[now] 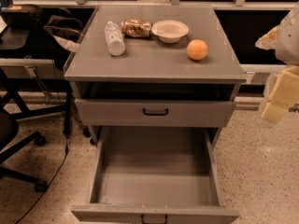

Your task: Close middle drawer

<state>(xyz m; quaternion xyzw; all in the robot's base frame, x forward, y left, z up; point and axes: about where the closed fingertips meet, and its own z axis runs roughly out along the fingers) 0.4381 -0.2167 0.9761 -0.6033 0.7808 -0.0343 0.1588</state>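
Found middle drawer [154,183] pulled far out toward the near side. Saw gripper [275,99] at the right edge, well apart from it (open or closed: could not tell). Noted bottle [114,38], can [136,28], bowl [170,31], orange [197,49] on cabinet top [154,65].

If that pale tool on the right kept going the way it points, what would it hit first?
The tool hangs right of the cabinet, pointing down. It would probably meet the speckled floor beside the open middle drawer first, though depth is unclear.
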